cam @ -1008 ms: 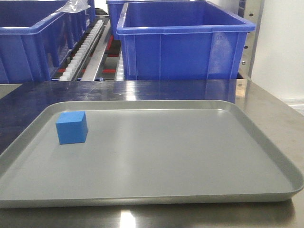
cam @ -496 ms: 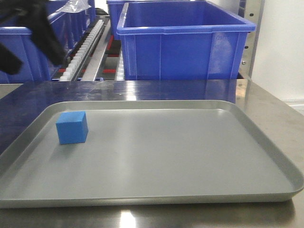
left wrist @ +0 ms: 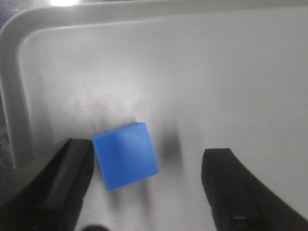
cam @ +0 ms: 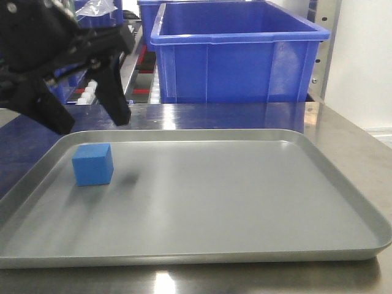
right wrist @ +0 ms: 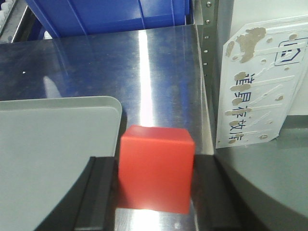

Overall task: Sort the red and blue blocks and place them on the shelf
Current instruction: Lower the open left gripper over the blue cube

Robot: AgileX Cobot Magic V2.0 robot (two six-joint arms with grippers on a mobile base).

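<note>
Left tool (cam: 92, 121) is hanging over the back left corner of the grey tray (cam: 214, 202), jaws spread wide and holding nothing; in the left wrist view the blue block (left wrist: 126, 155) sits flat on the tray between the two fingers (left wrist: 62, 178), way closer to the left one, maybe just touching it, though it's too blurry to call. Right tool (right wrist: 156, 166) has the red block (right wrist: 156, 168) pinched between its pads (right wrist: 102, 192), both sides look flush against it; it's over the bare steel bench (right wrist: 144, 72), just off the tray's rounded corner, can't tell if it's lifted or resting. Behind the bench the shelf (cam: 327, 43) carries big blue bins (cam: 239, 61); neither block is on it.
</note>
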